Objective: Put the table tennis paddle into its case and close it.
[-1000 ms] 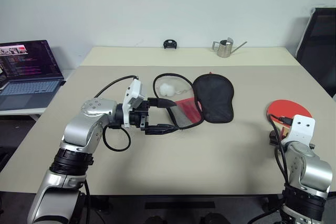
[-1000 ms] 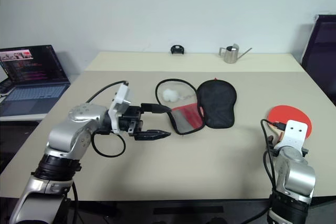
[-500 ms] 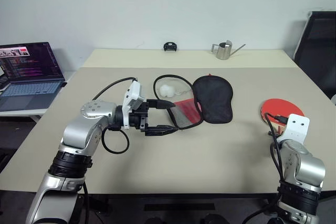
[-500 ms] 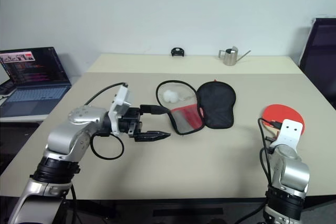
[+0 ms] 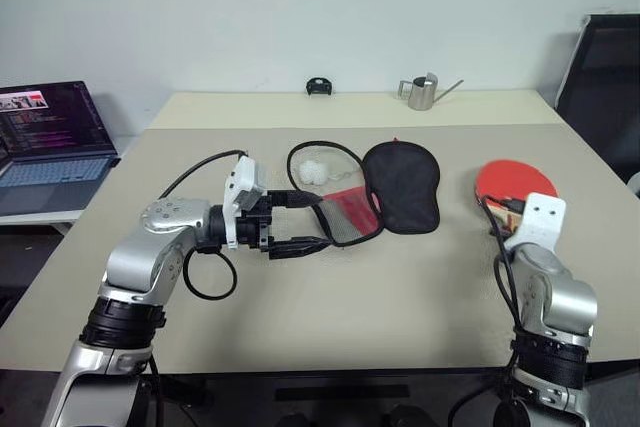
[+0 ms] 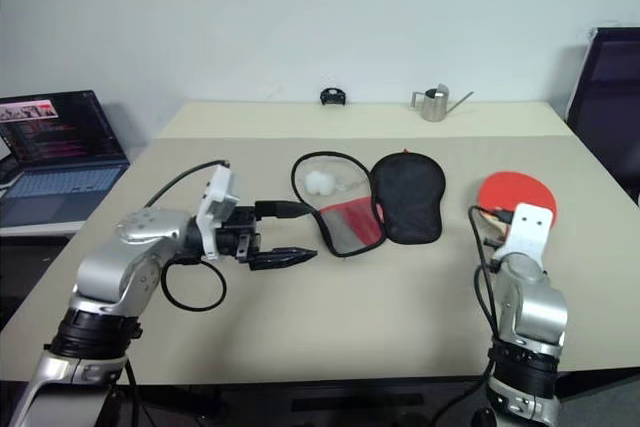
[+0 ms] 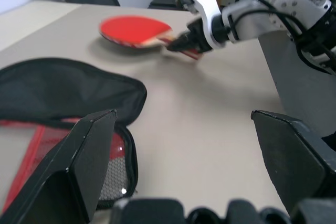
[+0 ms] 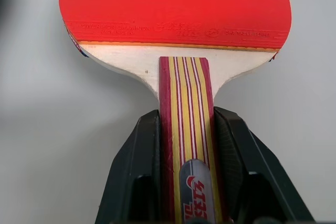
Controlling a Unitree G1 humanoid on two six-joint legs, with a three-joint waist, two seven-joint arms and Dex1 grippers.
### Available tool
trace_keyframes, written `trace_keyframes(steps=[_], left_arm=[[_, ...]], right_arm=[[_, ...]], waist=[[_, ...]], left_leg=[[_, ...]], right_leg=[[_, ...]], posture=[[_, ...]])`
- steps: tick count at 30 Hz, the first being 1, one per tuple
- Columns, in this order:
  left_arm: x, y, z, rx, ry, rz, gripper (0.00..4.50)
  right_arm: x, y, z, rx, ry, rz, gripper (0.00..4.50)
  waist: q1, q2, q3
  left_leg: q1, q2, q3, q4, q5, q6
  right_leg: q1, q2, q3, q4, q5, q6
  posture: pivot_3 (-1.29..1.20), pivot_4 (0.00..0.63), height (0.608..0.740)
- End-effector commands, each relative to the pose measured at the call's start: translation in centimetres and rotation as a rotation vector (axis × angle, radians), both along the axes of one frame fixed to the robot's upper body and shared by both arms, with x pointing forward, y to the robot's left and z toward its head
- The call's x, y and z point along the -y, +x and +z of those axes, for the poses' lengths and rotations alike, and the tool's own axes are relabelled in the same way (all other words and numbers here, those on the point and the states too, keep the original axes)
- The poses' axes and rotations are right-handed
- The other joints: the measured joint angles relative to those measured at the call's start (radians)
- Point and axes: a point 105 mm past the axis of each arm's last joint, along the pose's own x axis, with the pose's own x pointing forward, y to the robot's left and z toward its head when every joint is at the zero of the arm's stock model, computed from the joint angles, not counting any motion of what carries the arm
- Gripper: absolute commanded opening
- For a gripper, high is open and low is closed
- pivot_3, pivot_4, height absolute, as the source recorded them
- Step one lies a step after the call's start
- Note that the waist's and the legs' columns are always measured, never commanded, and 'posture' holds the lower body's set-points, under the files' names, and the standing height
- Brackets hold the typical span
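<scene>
Red rubber fills my right wrist view: the right claw [image 8: 185,145] has its two black fingers pressed against both sides of the striped wooden handle, so I have one table tennis paddle [image 5: 514,184] gripped there, blade pointing away from me. In my left wrist view the paddle sits just above the counter [image 5: 400,297] surface, roughly level, well to the right of the case.

My left claw [image 5: 305,220] points sideways toward the case [image 5: 375,192] with its fingers spread wide and nothing between them. Its upper finger lies at the case's left rim; I cannot tell whether it touches.

I count one case, lying unzipped and spread flat: the black fabric half on the right, the red half with black mesh on the left, nearest the left claw. White table tennis balls rest inside the zip loop at the far left of the case.

Beyond the case, at the far edge of the counter, I see one small black object [image 5: 319,86] and one metal watering can [image 5: 424,92]. Far left of the case, off the counter, one open laptop [image 5: 52,137] sits on a side table.
</scene>
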Motion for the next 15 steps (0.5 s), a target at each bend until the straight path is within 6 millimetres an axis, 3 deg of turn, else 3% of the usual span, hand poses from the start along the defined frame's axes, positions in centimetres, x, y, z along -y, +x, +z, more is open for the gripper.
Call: trace_keyframes(steps=[1, 6, 8, 11, 15], left_arm=[[-0.8, -0.4, 1.5, 0.056, -0.016, 0.029, 4.50], [-1.9, -0.4, 1.3, 0.049, -0.019, 0.086, 4.50], [-2.2, -0.5, 1.1, 0.043, -0.023, 0.107, 4.50], [-2.0, -0.8, 1.0, 0.040, -0.028, 0.108, 4.50], [-1.6, -0.9, 1.0, 0.044, -0.031, 0.102, 4.50]], right_arm=[[-1.7, 0.7, 4.2, 0.155, -0.042, 0.057, 1.10], [-4.6, 2.1, 4.9, 0.169, -0.036, 0.148, 1.10], [-7.2, 3.3, 4.6, 0.148, 0.025, 0.210, 1.10], [-10.1, 4.7, 4.5, 0.131, 0.058, 0.282, 1.10], [-12.4, 6.3, 4.4, 0.125, 0.050, 0.348, 1.10]], waist=[[0.001, 0.000, 0.000], [0.004, 0.000, 0.000], [0.001, 0.000, 0.000], [-0.006, 0.000, 0.000], [-0.007, 0.000, 0.000]], left_leg=[[0.000, 0.000, 0.000, 0.000, 0.000, 0.000], [-0.001, 0.000, 0.000, 0.000, 0.000, 0.000], [-0.001, 0.000, 0.000, 0.000, 0.000, 0.000], [0.000, 0.000, 0.000, 0.000, 0.000, 0.000], [-0.001, 0.000, -0.001, 0.000, 0.000, 0.000]], right_leg=[[0.000, 0.000, 0.000, 0.000, 0.000, 0.000], [0.000, 0.000, -0.001, -0.002, 0.000, 0.000], [0.000, 0.000, -0.001, -0.002, 0.000, 0.000], [-0.001, 0.000, 0.000, -0.001, 0.000, 0.000], [-0.001, 0.000, -0.001, -0.001, 0.000, -0.001]], posture=[[0.00, 0.150, 0.740], [0.00, 0.150, 0.740], [0.00, 0.150, 0.740], [0.00, 0.150, 0.740], [0.00, 0.150, 0.740]])
